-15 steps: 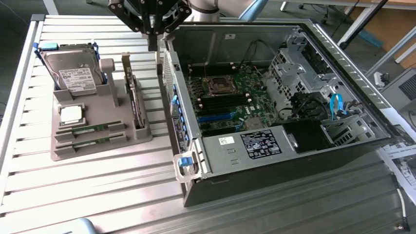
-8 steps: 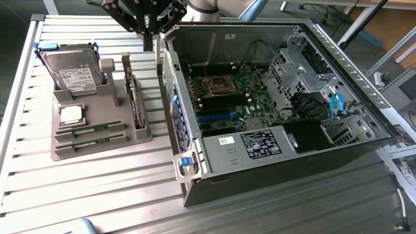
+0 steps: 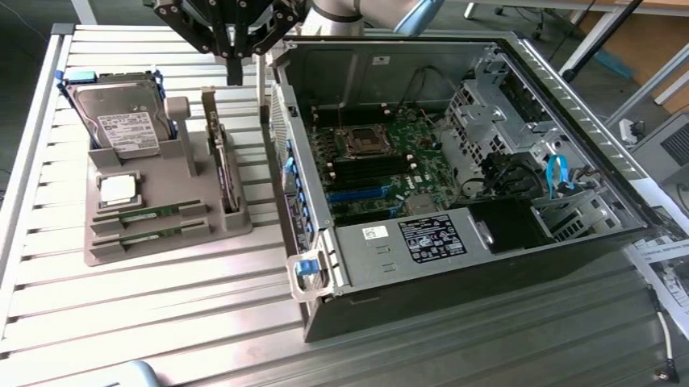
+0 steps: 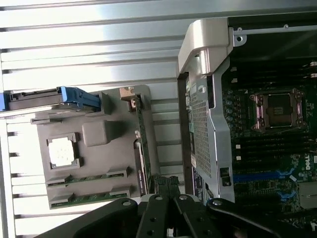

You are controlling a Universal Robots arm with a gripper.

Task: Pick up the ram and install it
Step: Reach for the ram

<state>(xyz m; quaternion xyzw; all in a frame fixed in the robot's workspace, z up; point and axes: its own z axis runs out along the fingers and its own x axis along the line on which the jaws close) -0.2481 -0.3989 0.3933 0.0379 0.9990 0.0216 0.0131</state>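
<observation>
Two green ram sticks [image 3: 148,214] [image 3: 140,235] lie on edge in slots at the near end of a grey holder [image 3: 161,185]; in the wrist view they are the thin green strips [image 4: 89,178] [image 4: 88,198]. My gripper [image 3: 235,71] hangs high above the gap between the holder and the open computer case [image 3: 463,266], shut with nothing in it. Its dark fingers meet at one point in the wrist view [image 4: 167,186], over the holder's edge by the upright card. The motherboard's black memory slots [image 3: 372,171] [image 4: 262,148] lie beside the processor socket [image 3: 361,142].
The holder also carries a hard drive [image 3: 124,113] with blue rails, a square silver processor chip [image 3: 116,189] and an upright dark expansion card [image 3: 221,153]. The case wall [image 3: 282,153] rises between holder and motherboard. Papers [image 3: 662,262] lie at the exterior view's right.
</observation>
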